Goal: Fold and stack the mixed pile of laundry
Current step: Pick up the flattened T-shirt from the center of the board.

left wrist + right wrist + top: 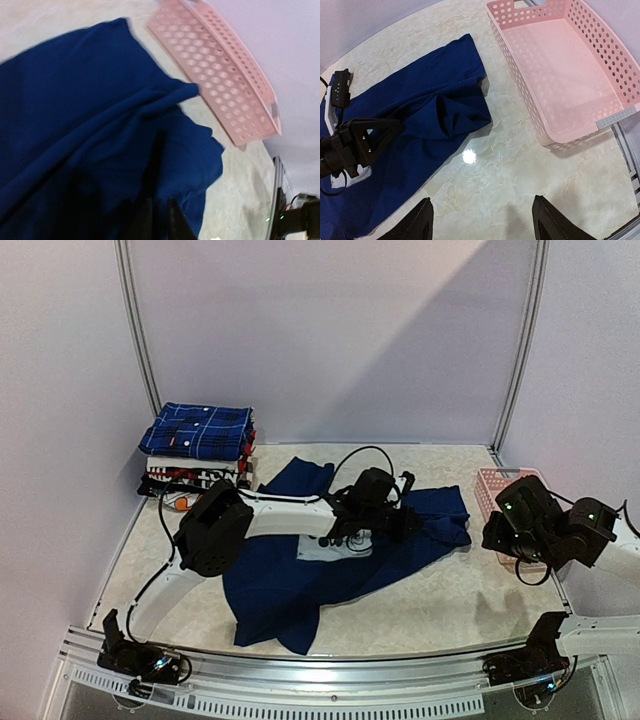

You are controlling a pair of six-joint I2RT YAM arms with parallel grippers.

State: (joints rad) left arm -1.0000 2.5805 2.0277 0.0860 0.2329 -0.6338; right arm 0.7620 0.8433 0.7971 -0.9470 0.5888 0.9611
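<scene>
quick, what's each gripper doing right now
left gripper: closed, pinching the navy t-shirt
right gripper: open, holding nothing

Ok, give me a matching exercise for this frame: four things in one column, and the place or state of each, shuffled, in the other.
Things:
1. plaid shirt
2. navy T-shirt
3. pink lattice basket
4. right end effector

Places and states:
A. empty, at the right edge of the table
B. open, above bare table
C. folded, topping the stack of folded garments at back left
D. spread out unfolded, mid-table

Pairs: 1-C, 2-D, 3-A, 4-B
</scene>
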